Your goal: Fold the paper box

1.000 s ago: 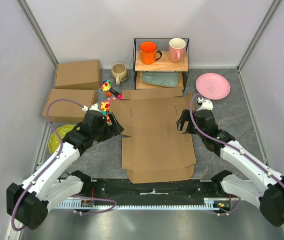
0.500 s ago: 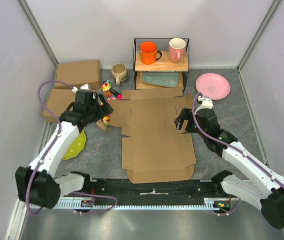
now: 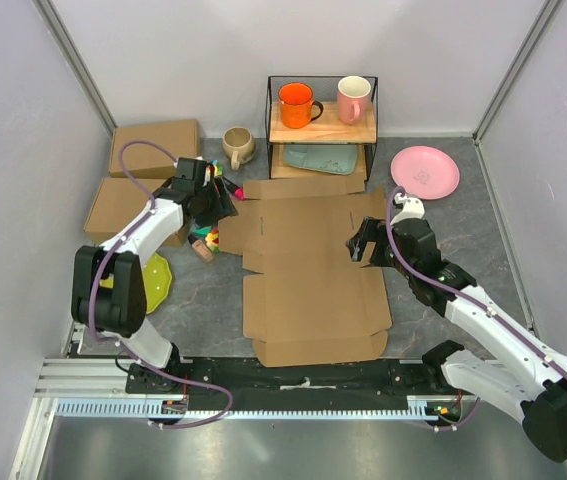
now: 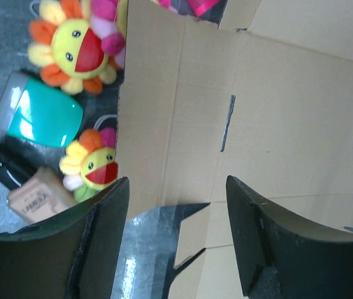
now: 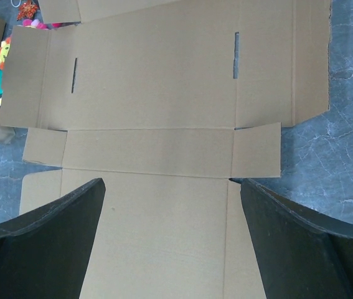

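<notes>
The paper box (image 3: 313, 270) is seen lying flat and unfolded in the middle of the table, its near flap toward the arm bases and its far flap reaching toward the wire rack (image 3: 321, 125).

The left gripper (image 3: 213, 205) is held over the far left corner of the box. In the left wrist view the gripper (image 4: 176, 187) is shown with its jaws spread wide and nothing between them. One finger is set over the cardboard (image 4: 276, 112) and the other over the plush flowers (image 4: 76, 50) and a small bottle (image 4: 36, 199) just left of the sheet. Contact with the box cannot be told.

The right gripper (image 3: 361, 245) is placed at the right side flap. Its jaws are likewise spread wide in the right wrist view (image 5: 170, 187), nothing is held, and the open sheet (image 5: 164, 75) is seen below them.

Since half a second ago the left gripper has been swung farther and to the right, from beside the two folded cardboard boxes (image 3: 153, 148) onto the sheet's edge. The right gripper has hardly been shifted, and the box has not been moved.
</notes>
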Tool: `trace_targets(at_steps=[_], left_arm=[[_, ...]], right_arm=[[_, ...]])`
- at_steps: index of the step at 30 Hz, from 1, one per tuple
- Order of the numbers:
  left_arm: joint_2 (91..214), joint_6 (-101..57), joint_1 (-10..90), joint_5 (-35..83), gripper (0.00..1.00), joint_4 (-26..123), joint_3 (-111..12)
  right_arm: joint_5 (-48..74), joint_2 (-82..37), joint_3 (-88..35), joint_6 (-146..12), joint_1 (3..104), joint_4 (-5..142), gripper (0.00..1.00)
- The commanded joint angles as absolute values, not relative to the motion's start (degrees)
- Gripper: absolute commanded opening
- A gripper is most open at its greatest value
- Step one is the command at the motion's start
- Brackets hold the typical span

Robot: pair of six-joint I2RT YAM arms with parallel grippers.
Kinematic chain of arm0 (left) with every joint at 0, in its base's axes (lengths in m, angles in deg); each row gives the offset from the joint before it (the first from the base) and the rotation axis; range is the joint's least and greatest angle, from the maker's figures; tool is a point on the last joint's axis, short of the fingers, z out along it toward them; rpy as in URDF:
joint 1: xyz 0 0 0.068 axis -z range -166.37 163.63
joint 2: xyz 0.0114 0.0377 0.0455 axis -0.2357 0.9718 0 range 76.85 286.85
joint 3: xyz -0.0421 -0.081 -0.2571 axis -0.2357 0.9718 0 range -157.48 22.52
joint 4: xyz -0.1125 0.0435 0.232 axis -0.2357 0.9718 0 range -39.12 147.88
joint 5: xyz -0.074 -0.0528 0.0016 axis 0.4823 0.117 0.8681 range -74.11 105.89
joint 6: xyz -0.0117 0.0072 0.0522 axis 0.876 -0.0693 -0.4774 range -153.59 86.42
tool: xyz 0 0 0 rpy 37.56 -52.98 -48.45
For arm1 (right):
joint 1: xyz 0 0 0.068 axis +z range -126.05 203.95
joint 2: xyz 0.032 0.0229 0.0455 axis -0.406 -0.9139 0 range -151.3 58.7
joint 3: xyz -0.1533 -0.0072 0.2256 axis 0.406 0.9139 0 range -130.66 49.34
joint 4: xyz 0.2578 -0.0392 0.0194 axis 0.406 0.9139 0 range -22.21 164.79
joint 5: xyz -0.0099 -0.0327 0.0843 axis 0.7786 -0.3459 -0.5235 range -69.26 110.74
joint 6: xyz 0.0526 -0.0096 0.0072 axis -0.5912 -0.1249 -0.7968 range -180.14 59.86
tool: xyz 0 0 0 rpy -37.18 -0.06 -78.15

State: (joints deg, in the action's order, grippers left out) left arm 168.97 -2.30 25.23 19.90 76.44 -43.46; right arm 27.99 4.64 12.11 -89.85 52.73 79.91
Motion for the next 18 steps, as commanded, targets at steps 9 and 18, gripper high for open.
trace_targets(at_steps=[9,18], left_arm=[[175.99,-9.67,23.83,17.39,0.68,74.17,-48.15],[180.29,-11.7,22.77,20.1,0.66,74.34,-49.64]], right_arm=[[28.21,6.14,11.37,-89.49,52.87,78.77,0.98],[27.6,4.74,9.71,-90.11,52.87,79.3,0.98]])
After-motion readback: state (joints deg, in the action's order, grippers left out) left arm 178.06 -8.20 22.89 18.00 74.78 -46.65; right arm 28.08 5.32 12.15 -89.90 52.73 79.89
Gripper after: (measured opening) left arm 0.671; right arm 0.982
